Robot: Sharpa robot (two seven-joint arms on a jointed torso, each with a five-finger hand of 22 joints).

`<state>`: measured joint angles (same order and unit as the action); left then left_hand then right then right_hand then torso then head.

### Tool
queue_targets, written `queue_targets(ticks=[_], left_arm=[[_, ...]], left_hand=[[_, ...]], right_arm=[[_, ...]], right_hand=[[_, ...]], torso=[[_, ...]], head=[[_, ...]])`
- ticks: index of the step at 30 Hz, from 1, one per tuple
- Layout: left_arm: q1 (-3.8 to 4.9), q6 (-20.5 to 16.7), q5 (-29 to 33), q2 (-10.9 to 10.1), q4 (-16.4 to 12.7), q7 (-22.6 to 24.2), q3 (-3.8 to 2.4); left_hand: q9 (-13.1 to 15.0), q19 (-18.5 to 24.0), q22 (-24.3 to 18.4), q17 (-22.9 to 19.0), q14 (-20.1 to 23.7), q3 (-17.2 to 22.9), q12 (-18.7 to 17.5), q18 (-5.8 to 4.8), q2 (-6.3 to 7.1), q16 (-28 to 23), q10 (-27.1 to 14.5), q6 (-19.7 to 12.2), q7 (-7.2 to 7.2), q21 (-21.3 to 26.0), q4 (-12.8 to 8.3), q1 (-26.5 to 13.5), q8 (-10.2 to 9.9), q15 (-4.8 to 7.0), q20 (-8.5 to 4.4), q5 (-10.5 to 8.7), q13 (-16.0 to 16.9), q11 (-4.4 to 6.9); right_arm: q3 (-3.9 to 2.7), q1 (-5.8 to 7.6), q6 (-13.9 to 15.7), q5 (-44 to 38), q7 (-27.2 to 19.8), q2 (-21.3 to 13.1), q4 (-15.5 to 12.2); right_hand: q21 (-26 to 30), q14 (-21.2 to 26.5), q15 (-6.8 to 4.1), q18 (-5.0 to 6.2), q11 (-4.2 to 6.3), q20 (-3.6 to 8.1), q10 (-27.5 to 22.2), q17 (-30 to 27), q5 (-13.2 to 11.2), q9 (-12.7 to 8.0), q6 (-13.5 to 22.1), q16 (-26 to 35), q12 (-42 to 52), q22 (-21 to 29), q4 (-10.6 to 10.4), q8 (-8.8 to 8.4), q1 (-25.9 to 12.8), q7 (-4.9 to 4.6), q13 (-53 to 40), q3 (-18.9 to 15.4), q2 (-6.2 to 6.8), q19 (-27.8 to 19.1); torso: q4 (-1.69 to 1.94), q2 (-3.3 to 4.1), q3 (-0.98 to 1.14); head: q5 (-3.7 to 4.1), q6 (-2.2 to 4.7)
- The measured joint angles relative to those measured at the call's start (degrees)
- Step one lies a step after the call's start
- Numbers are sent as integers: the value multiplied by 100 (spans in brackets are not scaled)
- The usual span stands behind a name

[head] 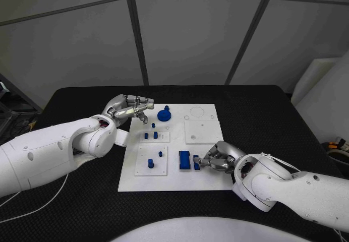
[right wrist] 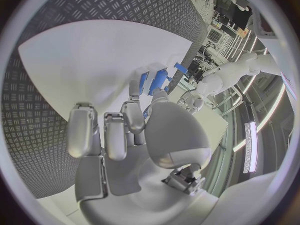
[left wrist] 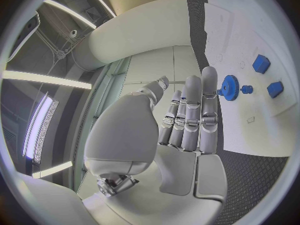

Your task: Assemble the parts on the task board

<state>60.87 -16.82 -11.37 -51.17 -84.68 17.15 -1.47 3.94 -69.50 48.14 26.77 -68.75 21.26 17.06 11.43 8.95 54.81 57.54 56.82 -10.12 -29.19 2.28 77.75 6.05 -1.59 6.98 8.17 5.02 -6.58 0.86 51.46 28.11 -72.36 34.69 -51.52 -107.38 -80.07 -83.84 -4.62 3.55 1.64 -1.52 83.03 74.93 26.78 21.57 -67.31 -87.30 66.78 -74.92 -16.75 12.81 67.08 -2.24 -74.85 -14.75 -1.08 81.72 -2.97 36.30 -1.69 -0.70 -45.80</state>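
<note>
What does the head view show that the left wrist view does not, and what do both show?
Head view alone: the right hand at the near blue parts, touching a small one beside the blue block, and the whole board on the black table.
Left wrist view alone: the inner side of the left hand, its fingers straight and holding nothing.
Both: the left hand, the blue gear just past its fingertips, and the white board.

I see my right hand point(right wrist: 134, 135) over the task board point(right wrist: 94, 65), fingertips at the blue parts point(right wrist: 156, 81).
</note>
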Motion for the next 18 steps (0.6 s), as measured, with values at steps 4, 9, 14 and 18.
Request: queue_targets(ticks=[4,9,14,18], left_arm=[[0,1,0,6,17,0,0],[0,1,0,24,32,0,0],[0,3,0,29,39,0,0],[0,3,0,27,43,0,0]], left_hand=[[-4,0,-6,0,0,-16,21,0,-2,0,0,0,0,0,16,-2,0,0,0,0,0,0],[-5,0,-6,0,0,-16,21,0,-23,0,0,0,0,0,16,-23,0,0,0,0,0,0],[-5,0,-6,-5,0,-16,21,0,-23,0,0,0,0,0,16,-23,0,0,0,0,1,0],[-4,0,-5,-5,0,-16,21,0,-23,0,0,0,0,0,16,-23,0,0,0,0,0,0]], right_arm=[[0,0,-24,1,-12,-57,-8],[0,0,-71,-9,-37,-88,25],[0,0,-130,-53,-70,-52,69],[0,1,-174,-98,-95,8,108]], right_hand=[[0,-9,-8,1,11,0,10,0,0,18,0,0,0,0,0,0,-7,0,-1,0,-34,0],[0,-21,-21,0,20,0,20,-1,-295,62,1,0,-3,0,209,0,535,0,-12,67,40,0],[0,-22,-19,0,18,20,17,-1,-783,99,-20,-21,-23,0,462,0,1018,20,-12,143,91,21],[0,-21,-18,1,11,20,10,-1,-904,104,-20,-21,-2,1,498,0,1130,21,-11,150,99,21]], torso=[[-5,-4,1],[-8,-4,1],[8,-4,0],[12,-1,-3]], head=[[8,10],[25,31],[27,38],[26,37]])
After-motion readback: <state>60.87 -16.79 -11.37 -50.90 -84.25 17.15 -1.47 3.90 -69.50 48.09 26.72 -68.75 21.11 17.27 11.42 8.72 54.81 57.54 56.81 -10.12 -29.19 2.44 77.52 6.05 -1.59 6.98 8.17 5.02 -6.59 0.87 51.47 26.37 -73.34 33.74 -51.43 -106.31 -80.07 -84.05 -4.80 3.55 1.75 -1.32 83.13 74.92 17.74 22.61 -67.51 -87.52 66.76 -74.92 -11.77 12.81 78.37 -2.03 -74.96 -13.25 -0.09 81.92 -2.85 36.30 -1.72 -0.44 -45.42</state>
